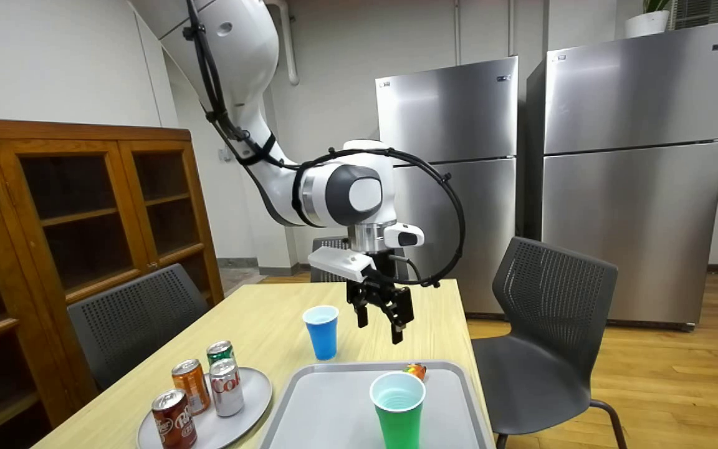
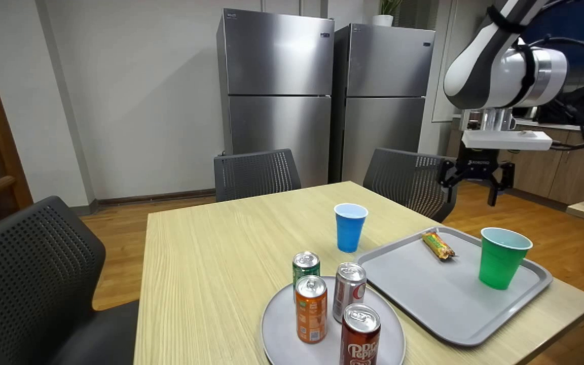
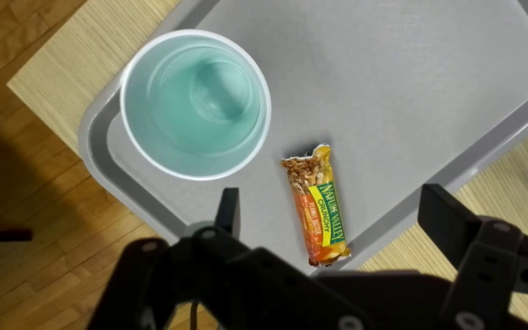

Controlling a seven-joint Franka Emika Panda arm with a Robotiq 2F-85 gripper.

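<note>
My gripper (image 3: 330, 189) stands open in the air above the grey tray (image 3: 383, 91), holding nothing. Below and between its spread fingers in the wrist view lies a granola bar (image 3: 315, 215) in an orange, yellow and green wrapper, on the tray near one edge. A green cup (image 3: 195, 105) with a white rim stands upright on the tray beside the bar. In an exterior view the gripper (image 2: 470, 196) hangs well above the bar (image 2: 439, 246) and the cup (image 2: 505, 258), touching neither. The bar (image 1: 416, 370) is partly hidden behind the cup (image 1: 399, 405) in an exterior view.
A blue cup (image 2: 350, 230) stands upright on the table (image 2: 211, 263), just off the tray. Several soda cans, among them an orange can (image 2: 311, 309), stand on a round grey plate (image 2: 279, 324). Dark chairs (image 1: 546, 349) surround the table; refrigerators (image 1: 449, 218) stand behind.
</note>
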